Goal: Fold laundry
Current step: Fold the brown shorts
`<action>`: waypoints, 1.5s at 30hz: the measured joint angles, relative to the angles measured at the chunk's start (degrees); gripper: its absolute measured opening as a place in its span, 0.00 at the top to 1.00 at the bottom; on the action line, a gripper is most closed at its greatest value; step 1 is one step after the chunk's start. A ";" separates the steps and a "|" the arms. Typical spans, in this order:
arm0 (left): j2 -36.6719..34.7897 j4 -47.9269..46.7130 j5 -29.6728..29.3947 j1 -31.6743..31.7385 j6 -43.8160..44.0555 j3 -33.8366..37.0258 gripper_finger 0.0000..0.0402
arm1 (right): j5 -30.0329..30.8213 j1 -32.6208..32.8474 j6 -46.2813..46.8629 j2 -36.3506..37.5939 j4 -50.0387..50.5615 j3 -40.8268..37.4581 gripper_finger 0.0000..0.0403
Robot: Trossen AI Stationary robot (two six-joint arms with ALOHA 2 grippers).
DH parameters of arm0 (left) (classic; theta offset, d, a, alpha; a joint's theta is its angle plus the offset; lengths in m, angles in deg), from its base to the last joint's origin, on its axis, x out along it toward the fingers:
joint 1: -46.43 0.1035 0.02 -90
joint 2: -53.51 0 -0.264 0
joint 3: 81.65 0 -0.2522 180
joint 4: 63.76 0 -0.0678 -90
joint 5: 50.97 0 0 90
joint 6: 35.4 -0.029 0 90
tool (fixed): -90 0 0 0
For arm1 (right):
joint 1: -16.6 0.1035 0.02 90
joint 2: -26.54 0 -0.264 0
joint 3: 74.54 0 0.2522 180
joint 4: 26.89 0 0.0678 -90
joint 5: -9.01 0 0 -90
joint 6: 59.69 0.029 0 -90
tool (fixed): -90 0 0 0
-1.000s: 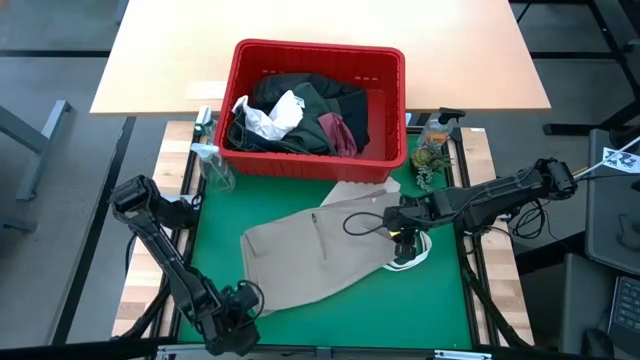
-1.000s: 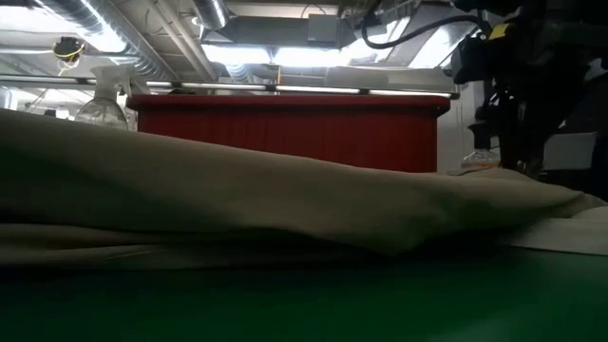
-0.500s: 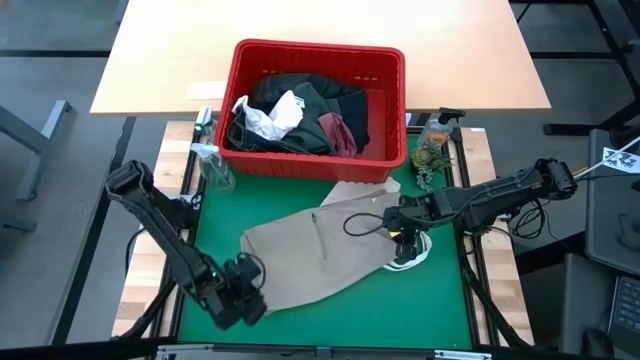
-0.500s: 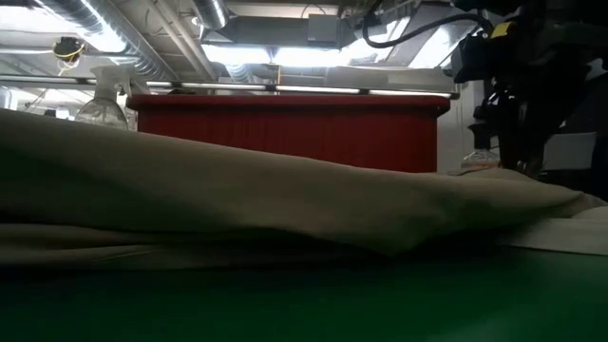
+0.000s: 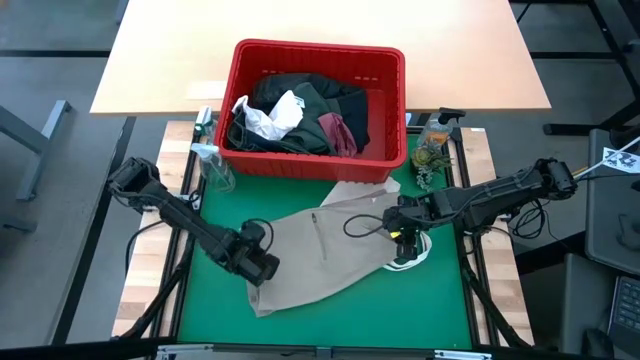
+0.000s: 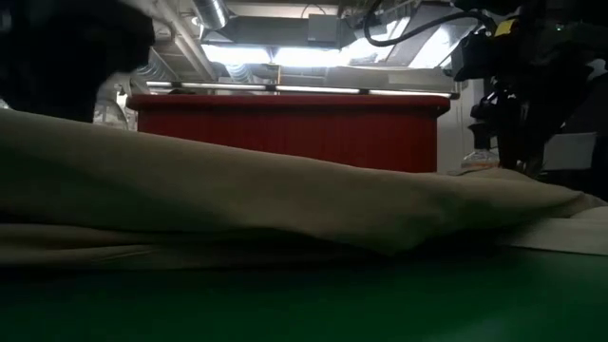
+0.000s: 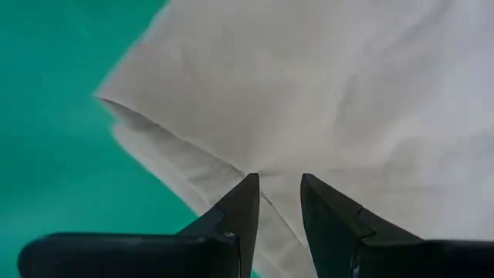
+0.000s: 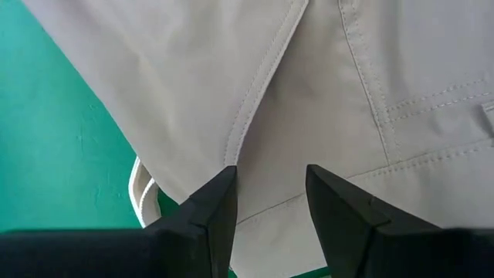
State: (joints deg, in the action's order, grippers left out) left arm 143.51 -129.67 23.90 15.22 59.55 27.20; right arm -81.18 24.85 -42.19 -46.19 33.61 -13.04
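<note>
A tan garment [image 5: 330,250] lies spread on the green mat [image 5: 215,215], and in the low view it shows as a long tan ridge [image 6: 285,199]. My left gripper [image 5: 262,268] hovers over its left end, fingers pointing down and a little apart, with the cloth's folded corner [image 7: 154,116] beyond them. My right gripper [image 5: 403,243] stands open at the garment's right end, one finger on each side of a stitched seam [image 8: 262,100]. More laundry [image 5: 300,115] is heaped in the red basket [image 5: 318,168]. My left gripper [image 7: 278,185] shows cloth through the gap between its fingers; I cannot tell whether it touches. My right gripper [image 8: 270,181] comes from above, pointing down, onto the garment's right end; its fingers [image 6: 513,157] reach the cloth's surface, which lies flat and unlifted between them.
The red basket stands at the mat's far edge. A spray bottle [image 5: 213,165] is by its left corner and a bottle and a small plant [image 5: 433,140] by its right. A white piece [image 5: 412,258] peeks from under the garment's right end. Bare mat lies near and left.
My left gripper has swung from the mat's near left corner toward the far side and the right. It now stands over the tan garment's left end, and it has tipped further downward. The garment and my right gripper have stayed where they were.
</note>
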 joint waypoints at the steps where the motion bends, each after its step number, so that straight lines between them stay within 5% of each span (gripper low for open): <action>1: 0.00 1.71 0.61 0.28 0.00 1.28 0.77 | 0.00 0.00 -0.01 0.00 0.00 0.01 0.61; 6: 0.00 9.01 0.10 0.63 1.48 6.29 0.77 | 0.00 0.00 -0.02 0.02 0.00 0.01 0.61; 16: 0.00 9.20 3.47 0.39 4.31 7.09 0.77 | 0.00 0.00 -0.02 0.02 -0.09 0.01 0.61; 29: 0.00 8.75 1.03 0.45 8.92 10.12 0.77 | 0.00 0.02 0.00 0.02 -0.17 0.01 0.61; 36: 0.00 15.86 -5.01 0.44 4.40 11.29 0.77 | 0.00 0.02 0.00 0.02 -0.17 0.00 0.61; 45: 0.00 16.38 -3.87 0.40 3.13 11.29 0.77 | 0.00 0.02 0.00 0.02 -0.20 0.01 0.61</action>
State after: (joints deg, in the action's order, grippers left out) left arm 143.51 -113.29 20.03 15.62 62.67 38.49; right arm -81.18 24.87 -42.19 -46.17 33.40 -13.03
